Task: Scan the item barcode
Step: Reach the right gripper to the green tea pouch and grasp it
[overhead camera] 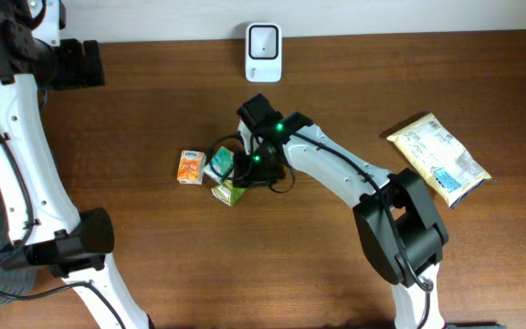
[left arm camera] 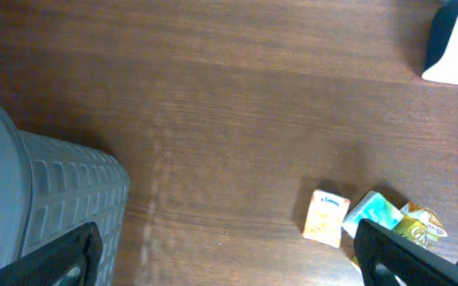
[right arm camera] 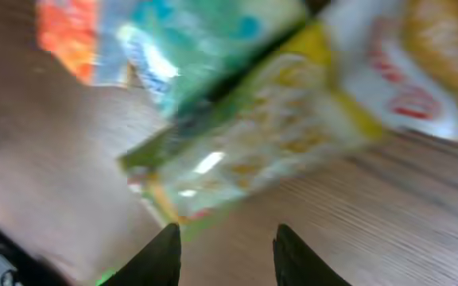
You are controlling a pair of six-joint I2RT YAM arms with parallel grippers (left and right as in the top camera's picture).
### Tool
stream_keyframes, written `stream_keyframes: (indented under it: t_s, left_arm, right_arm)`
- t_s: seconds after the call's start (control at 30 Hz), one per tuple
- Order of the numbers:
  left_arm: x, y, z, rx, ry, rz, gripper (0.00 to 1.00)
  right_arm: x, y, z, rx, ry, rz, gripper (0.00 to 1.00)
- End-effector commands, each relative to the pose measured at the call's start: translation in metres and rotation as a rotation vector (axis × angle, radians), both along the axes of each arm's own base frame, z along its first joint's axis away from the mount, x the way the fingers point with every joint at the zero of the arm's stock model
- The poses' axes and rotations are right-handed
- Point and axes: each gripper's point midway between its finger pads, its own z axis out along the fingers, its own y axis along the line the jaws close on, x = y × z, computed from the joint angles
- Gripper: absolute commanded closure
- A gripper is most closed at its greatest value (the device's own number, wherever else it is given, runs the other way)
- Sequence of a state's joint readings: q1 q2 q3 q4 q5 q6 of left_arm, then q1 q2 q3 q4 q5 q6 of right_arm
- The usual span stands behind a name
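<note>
Three small items lie clustered mid-table: an orange carton (overhead camera: 191, 167), a teal carton (overhead camera: 219, 163) and a green-and-yellow packet (overhead camera: 229, 191). My right gripper (right arm camera: 225, 242) hovers low over this cluster. Its jaws stand a little apart with only bare table between them, and the green-and-yellow packet (right arm camera: 253, 135) lies just ahead of the tips, blurred. The white scanner (overhead camera: 263, 51) stands at the table's far edge. In the left wrist view my left gripper (left arm camera: 229, 262) is wide open and empty, well to the left of the orange carton (left arm camera: 326, 218).
A yellow-and-white bag (overhead camera: 438, 157) lies at the right of the table. A grey basket (left arm camera: 46, 199) stands beside the left arm. A white, yellow and red pack (right arm camera: 404, 71) shows behind the packet in the right wrist view.
</note>
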State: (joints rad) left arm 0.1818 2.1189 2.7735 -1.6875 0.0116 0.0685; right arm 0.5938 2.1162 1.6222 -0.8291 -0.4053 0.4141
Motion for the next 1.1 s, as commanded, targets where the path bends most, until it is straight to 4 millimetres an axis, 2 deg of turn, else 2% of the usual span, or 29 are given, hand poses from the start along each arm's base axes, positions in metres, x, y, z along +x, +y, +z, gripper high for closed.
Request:
stream_keyframes:
  t_s: [0.0,0.03,0.07,0.13,0.17,0.2,0.27,0.37,0.5,0.6,0.8,0.87,0.93,1.0,1.03,1.07]
  left_arm:
    - [0.000,-0.001,0.003,0.001,-0.009,-0.016,0.01]
    - [0.000,-0.001,0.003,0.001,-0.009,-0.016,0.01]
    - [0.000,-0.001,0.003,0.001,-0.009,-0.016,0.01]
    - [0.000,-0.001,0.003,0.001,-0.009,-0.016,0.01]
    - [0.000,-0.001,0.003,0.001,-0.009,-0.016,0.01]
    - [0.000,-0.001,0.003,0.001,-0.009,-0.017,0.01]
    - [0.000,-0.001,0.003,0.001,-0.009,-0.016,0.01]
    - [0.000,-0.001,0.003,0.001,-0.009,-0.016,0.01]
    - [0.000,-0.001,0.003,0.001,-0.009,-0.016,0.01]
    - [0.000,-0.001,0.003,0.001,-0.009,-0.016,0.01]
    - [0.000,-0.001,0.003,0.001,-0.009,-0.016,0.01]
    - [0.000,-0.001,0.003,0.001,-0.009,-0.016,0.01]
    - [0.000,-0.001,0.003,0.001,-0.009,-0.016,0.01]
    - [0.000,-0.001,0.003,0.001,-0.009,-0.016,0.01]
    - [0.000,-0.001,0.003,0.001,-0.009,-0.016,0.01]
    - [0.000,-0.001,0.003,0.001,-0.009,-0.016,0.01]
  right_arm:
    - [0.016,-0.034,-0.010,-0.067,-0.003,-0.036,0.62]
    - [0.020,-0.040,-0.009,-0.055,-0.006,-0.030,0.62]
    - [0.031,-0.037,0.004,-0.021,-0.069,0.051,0.62]
    - [0.045,-0.026,0.023,-0.017,-0.159,0.089,0.62]
    - [0.053,-0.020,0.030,-0.024,-0.206,0.093,0.67]
    - [0.054,-0.009,0.032,-0.005,-0.237,0.107,0.79]
    - [0.048,0.002,0.027,-0.037,-0.245,0.104,0.92]
    - [0.043,0.008,0.023,-0.106,-0.272,0.080,0.96]
    - [0.037,0.008,0.008,-0.123,-0.264,0.087,0.96]
    - [0.031,0.009,-0.013,-0.125,-0.216,0.100,0.96]
    - [0.016,-0.007,-0.044,-0.208,-0.117,0.109,0.96]
    - [0.008,-0.012,-0.066,-0.244,-0.053,0.086,0.96]
    - [0.008,-0.016,-0.072,-0.252,-0.032,0.071,0.94]
    - [0.014,-0.023,-0.071,-0.240,-0.015,0.032,0.83]
    - [0.017,-0.023,-0.065,-0.212,-0.007,0.036,0.73]
    - [0.020,-0.017,-0.055,-0.158,-0.010,0.087,0.69]
